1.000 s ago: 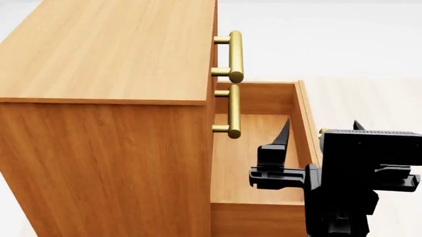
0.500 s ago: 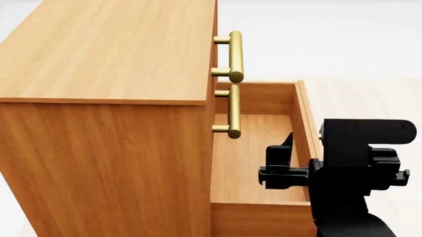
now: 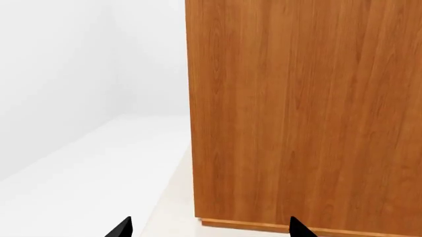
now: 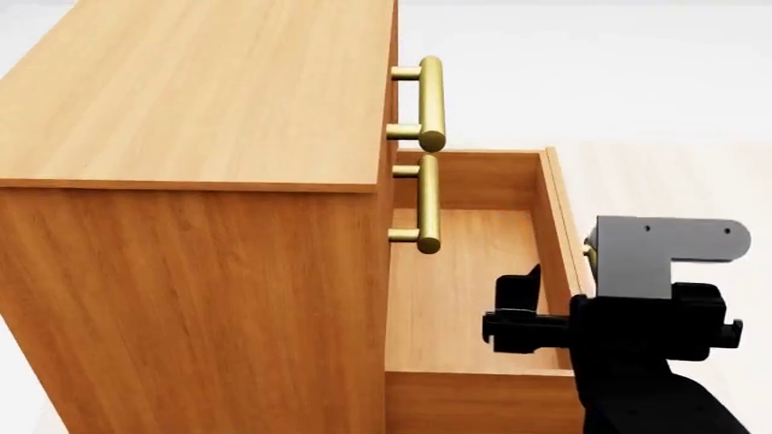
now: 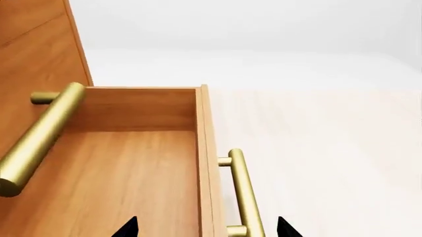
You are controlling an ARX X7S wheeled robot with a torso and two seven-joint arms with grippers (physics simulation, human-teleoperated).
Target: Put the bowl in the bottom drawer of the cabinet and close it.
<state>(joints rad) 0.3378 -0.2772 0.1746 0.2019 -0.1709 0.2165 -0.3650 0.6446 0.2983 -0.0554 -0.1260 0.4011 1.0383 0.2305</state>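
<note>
The cabinet (image 4: 193, 90) fills the left of the head view. Its bottom drawer (image 4: 558, 208) is pulled out, and the part of its wooden floor that shows is bare. The bowl is out of view in every frame. My right gripper (image 5: 205, 228) hangs open over the drawer's front panel (image 5: 205, 163), one fingertip above the drawer floor and the other outside the brass handle (image 5: 242, 192). In the head view only one of its fingers (image 4: 522, 291) shows. My left gripper (image 3: 209, 229) is open and empty, facing the cabinet's plain side (image 3: 303, 108) near its base.
The two upper drawers are shut, and their brass handles (image 4: 429, 99) (image 4: 426, 203) stick out above the open drawer. Pale floor (image 5: 329, 148) lies beyond the drawer front. White floor (image 3: 86, 173) runs beside the cabinet.
My right gripper has tipped downward over the drawer front and its fingertips have dropped lower. A grey wrist part now faces the head camera. The drawer and cabinet have not moved.
</note>
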